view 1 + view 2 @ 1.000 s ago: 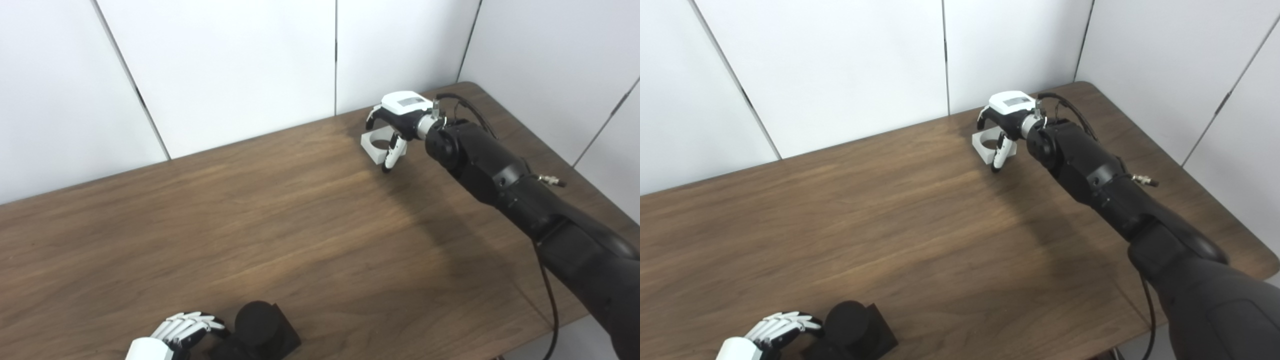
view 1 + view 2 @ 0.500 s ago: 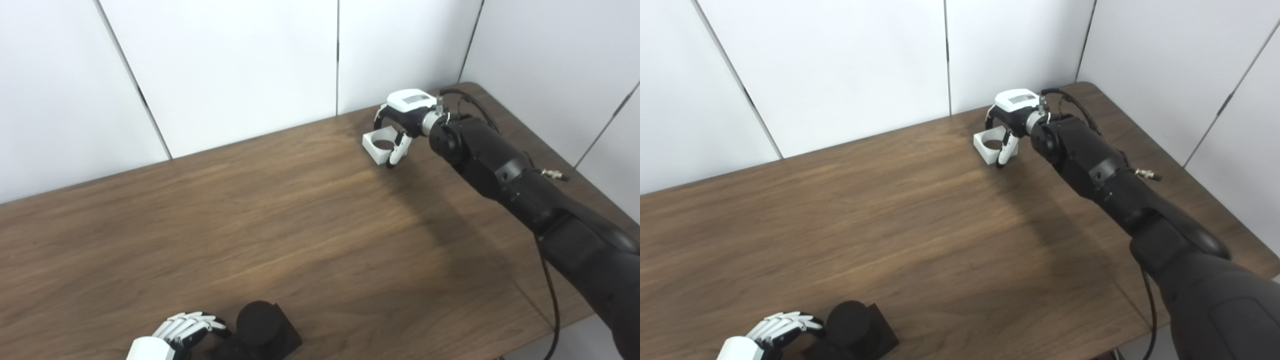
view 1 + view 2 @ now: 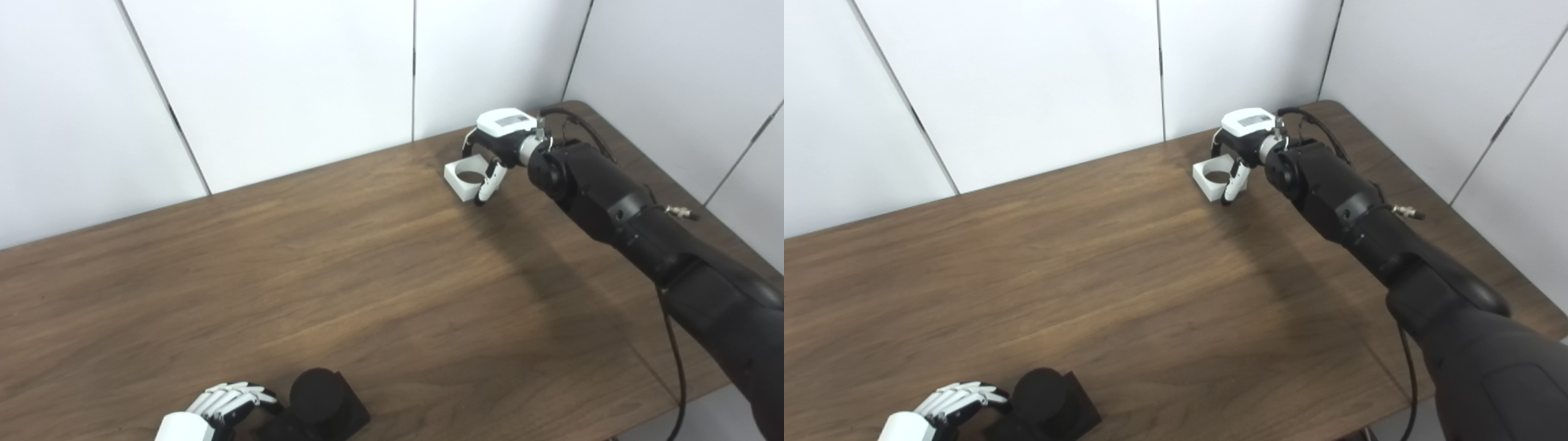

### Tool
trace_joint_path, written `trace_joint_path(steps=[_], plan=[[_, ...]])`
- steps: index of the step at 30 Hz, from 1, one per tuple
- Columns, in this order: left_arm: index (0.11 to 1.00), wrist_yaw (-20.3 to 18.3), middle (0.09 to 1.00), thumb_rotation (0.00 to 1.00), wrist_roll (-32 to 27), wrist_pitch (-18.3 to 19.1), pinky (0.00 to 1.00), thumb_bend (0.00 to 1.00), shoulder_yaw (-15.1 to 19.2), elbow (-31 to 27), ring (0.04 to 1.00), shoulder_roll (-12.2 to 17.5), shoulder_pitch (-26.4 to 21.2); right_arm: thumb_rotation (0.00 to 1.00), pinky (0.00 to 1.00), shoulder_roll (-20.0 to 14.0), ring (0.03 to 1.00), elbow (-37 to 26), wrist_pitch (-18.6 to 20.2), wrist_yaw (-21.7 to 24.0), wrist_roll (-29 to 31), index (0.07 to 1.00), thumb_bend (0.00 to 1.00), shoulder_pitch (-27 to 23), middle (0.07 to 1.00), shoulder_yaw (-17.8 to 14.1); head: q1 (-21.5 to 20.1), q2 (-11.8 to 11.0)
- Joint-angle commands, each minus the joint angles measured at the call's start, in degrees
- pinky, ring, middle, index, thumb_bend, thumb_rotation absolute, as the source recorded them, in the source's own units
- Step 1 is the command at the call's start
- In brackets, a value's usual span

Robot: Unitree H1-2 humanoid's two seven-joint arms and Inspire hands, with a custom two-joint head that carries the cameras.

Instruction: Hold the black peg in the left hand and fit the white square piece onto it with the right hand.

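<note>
The black peg (image 3: 315, 395), a round post on a square base, is at the table's near edge at the bottom left. My left hand (image 3: 211, 413) is curled against its left side and holds it; the thumb is hidden. The white square piece (image 3: 460, 184) with a round hole rests on the table at the far right. My right hand (image 3: 495, 141) arches over the piece. Its fingers come down behind the far edge and its thumb (image 3: 485, 187) is at the near right corner, but the hand is not yet shut on the piece.
The brown wooden table (image 3: 367, 275) stretches between the two hands. White wall panels stand right behind the far edge. The table's right corner (image 3: 582, 107) lies just past my right hand. A cable (image 3: 674, 367) hangs along the right arm.
My right hand has shifted slightly right and back over the white piece, and its thumb and fingers have drawn in around it. The piece, the peg and my left hand have stayed put.
</note>
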Motion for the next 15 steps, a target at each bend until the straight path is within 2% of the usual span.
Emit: trace_joint_path(steps=[1, 2, 4, 15], plan=[[0.489, -1.13, 0.683, 0.04, 0.89, 0.57, 0.75, 0.52, -0.02, -0.94, 0.734, 0.53, 0.78, 0.18, 0.84, -2.30, 0.913, 0.05, -0.56, 0.00, -1.50, 0.654, 0.71, -1.49, 0.850, 0.18, 0.04, 0.10], [0.489, -1.15, 0.683, 0.04, 0.95, 0.64, 0.75, 0.52, -0.02, -0.97, 0.735, 0.52, 0.80, 0.16, 0.83, -2.29, 0.906, 0.17, -0.85, -0.32, -1.40, 0.576, 0.62, -1.46, 0.841, 0.17, 0.08, 0.11], [0.489, -1.10, 0.684, 0.04, 0.91, 0.60, 0.75, 0.52, -0.01, -0.96, 0.736, 0.51, 0.80, 0.14, 0.79, -2.21, 0.885, 0.22, -1.15, -0.83, -1.07, 0.509, 0.54, -1.30, 0.816, -0.12, 0.10, 0.14], [0.489, -1.48, 0.683, 0.04, 1.01, 1.02, 0.76, 0.52, -0.21, -1.13, 0.735, -0.08, 0.57, 0.13, 0.82, -2.57, 0.889, -0.64, -1.58, -1.14, -0.20, 0.487, 0.52, -0.41, 0.791, -0.72, 2.09, 0.79]])
